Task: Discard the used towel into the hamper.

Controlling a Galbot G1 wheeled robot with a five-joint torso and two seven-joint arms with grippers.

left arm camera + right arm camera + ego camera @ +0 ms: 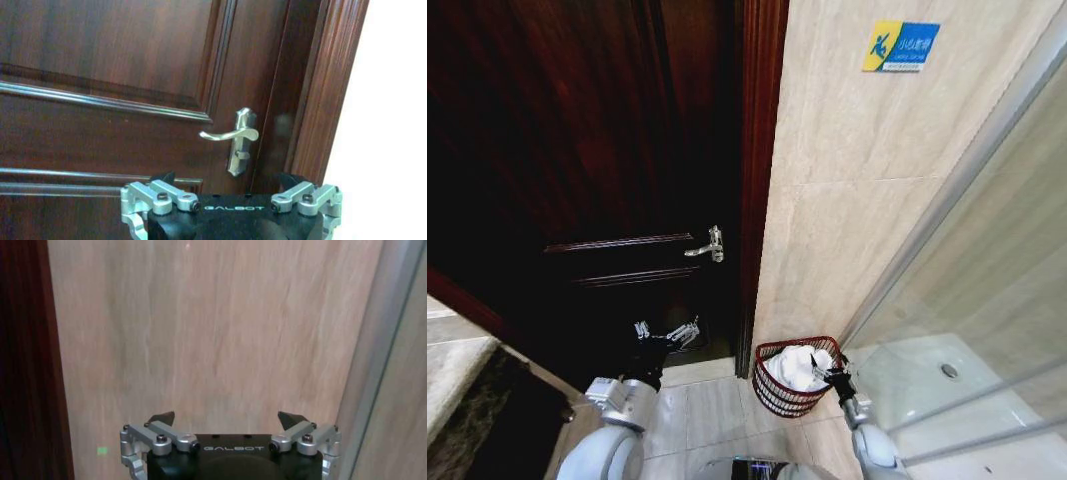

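The hamper [773,396], a small dark reddish-brown wire basket, stands on the floor against the beige wall, just right of the door frame. A white towel [795,366] lies crumpled inside it, filling it to the rim. My right gripper [830,372] hovers at the hamper's right rim, beside the towel. In the right wrist view it [227,417] is open, empty and facing the wall. My left gripper [667,331] hangs low in front of the door; the left wrist view shows it [227,178] open with nothing in it.
A dark wooden door [577,150] with a silver lever handle [710,244] [233,135] fills the left. A glass shower partition [987,250] and white shower tray [927,370] close off the right. A stone counter edge [457,370] juts in at lower left.
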